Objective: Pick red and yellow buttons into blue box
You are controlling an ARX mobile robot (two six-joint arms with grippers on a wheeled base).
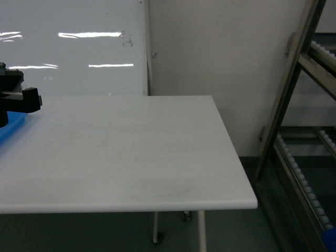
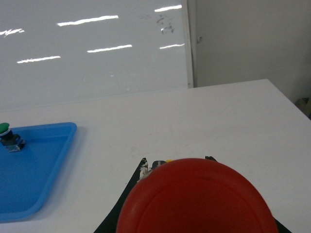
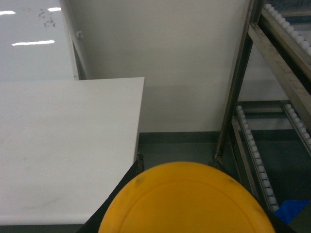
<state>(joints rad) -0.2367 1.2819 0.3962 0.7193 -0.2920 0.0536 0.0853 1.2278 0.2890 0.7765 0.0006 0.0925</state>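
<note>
The red button [image 2: 197, 199] filled the bottom of the left wrist view, cut off by the edge, its body hidden and the jaws behind it barely showing. The yellow button [image 3: 187, 200] did likewise on the right. The left gripper [image 1: 18, 97] was clipped at the head view's edge; the blue tray [image 2: 36, 170] ran off frame.

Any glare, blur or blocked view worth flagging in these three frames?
Head view: strip-light glare streaks the whiteboard; overall soft. Left wrist view: same streaks, and the red button, close and blurred, fills the lower frame. Right wrist view: the yellow button does likewise; the rack behind is sharper.
</note>
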